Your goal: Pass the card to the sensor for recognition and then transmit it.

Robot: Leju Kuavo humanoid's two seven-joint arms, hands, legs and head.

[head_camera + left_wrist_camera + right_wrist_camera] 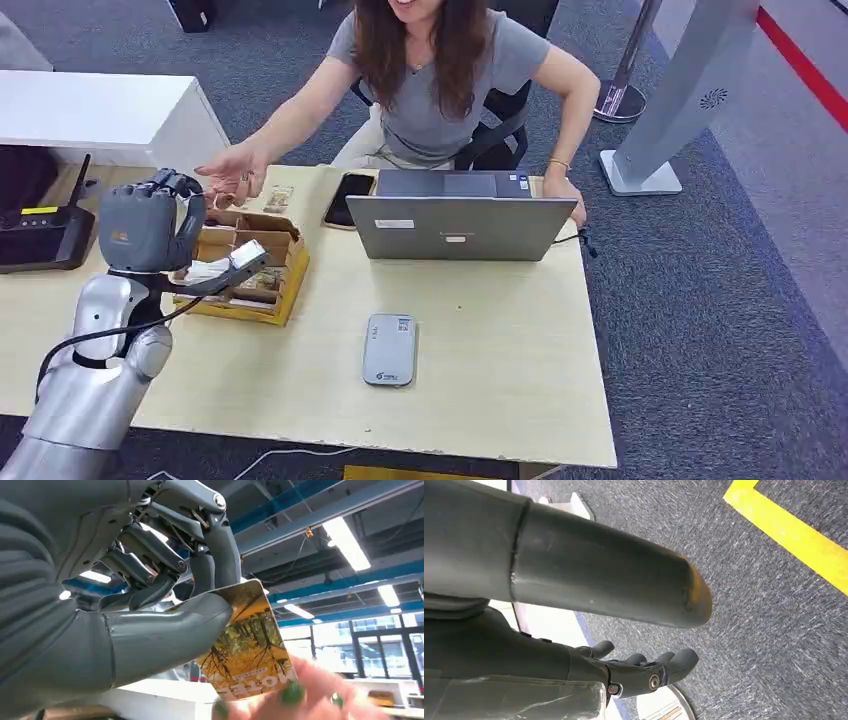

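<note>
Left robot hand (pixel 150 585) is raised above the compartmented box (pixel 262 262), the hotel card (pixel 247 645) pinched between thumb and fingers. A person's hand (pixel 233 175) is reaching in. Card judged light, stiff, slick; best gripped at one edge.

Even bright indoor light, soft shadows; ceiling strip lights (pixel 345 540) glare, person's hand (pixel 300 695) blurred close-up.
</note>
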